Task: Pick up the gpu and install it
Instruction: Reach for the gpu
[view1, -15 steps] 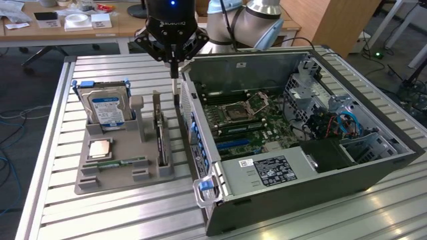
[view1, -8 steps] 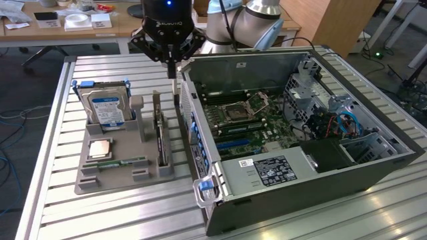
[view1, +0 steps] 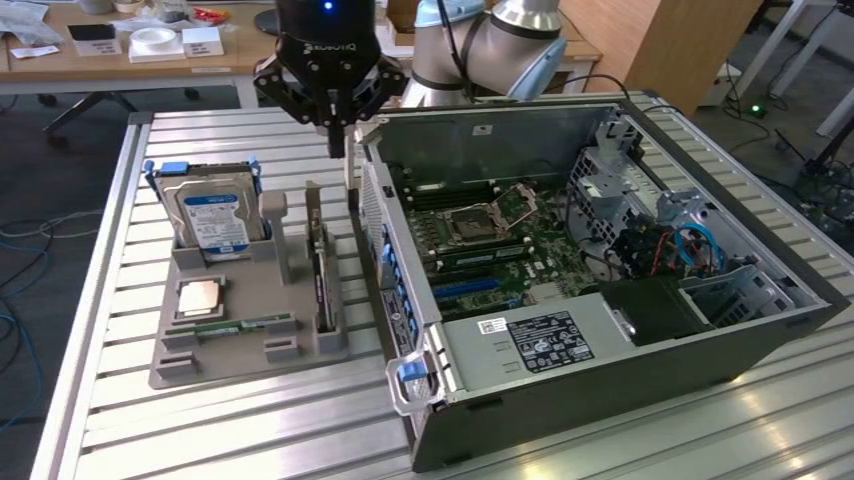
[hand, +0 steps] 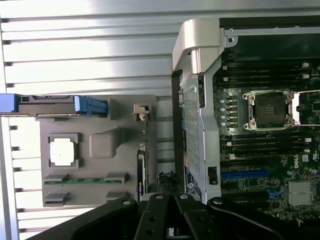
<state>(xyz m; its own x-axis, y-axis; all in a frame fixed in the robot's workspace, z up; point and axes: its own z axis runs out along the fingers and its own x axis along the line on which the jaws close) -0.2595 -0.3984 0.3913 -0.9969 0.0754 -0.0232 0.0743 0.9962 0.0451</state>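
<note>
Tool (view1: 336, 146): fingers together, empty, hovering over the counter.
Gpu (view1: 322, 272): on edge in the grey holder (view1: 227, 355), just below the tool.
Approach: should centre over the card's top edge, fingers parted first.

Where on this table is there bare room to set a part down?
Bare slats of the table lie on the camera side of the gray holder, and between the hard drive and the far edge. Crowded: the narrow strip between holder and computer case, beside the standing gpu, with the gripper hanging above.
</note>
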